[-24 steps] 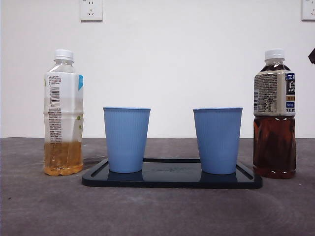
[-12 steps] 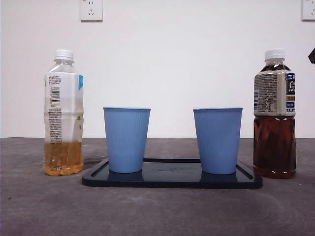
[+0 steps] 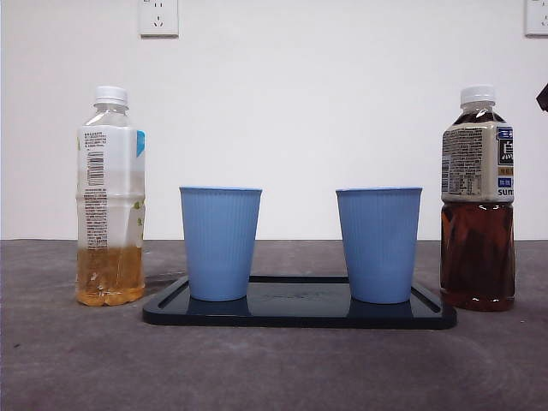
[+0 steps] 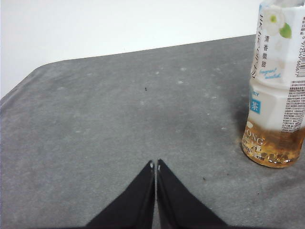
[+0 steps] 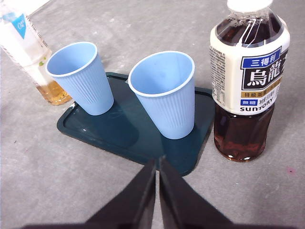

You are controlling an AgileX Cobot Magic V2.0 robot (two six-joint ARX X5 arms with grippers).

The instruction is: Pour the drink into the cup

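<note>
On the dark tray stand two blue cups, flanked by two bottles; left gripper and right gripper jaws pressed together.

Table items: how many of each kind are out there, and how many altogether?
Bottles: 2, a pale tea bottle and a dark oolong bottle
Blue cups: 2, one and another
Dark tray: 1
Total: 5

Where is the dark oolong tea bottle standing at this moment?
In the front view, the oolong tea bottle stands upright on the table at the far right, just beside the dark tray, nearest the right blue cup.
</note>
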